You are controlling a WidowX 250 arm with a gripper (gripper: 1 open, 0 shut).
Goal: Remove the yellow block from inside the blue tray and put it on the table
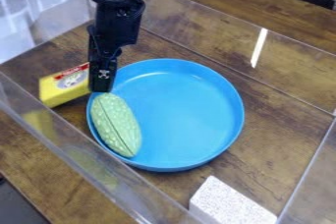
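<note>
The yellow block (62,88) lies tilted on the table (282,71), just outside the left rim of the blue tray (184,110). Its white-and-red label faces up at the end nearest the gripper. My gripper (102,79) points straight down over the tray's left edge, right beside the block's labelled end. Its fingers stand apart and hold nothing; the block rests free on the wood.
A green textured oval item (116,125) lies inside the tray along its left rim, just below the gripper. A white speckled foam block (234,203) sits at the front right. Clear acrylic walls (53,135) run along the table's edges.
</note>
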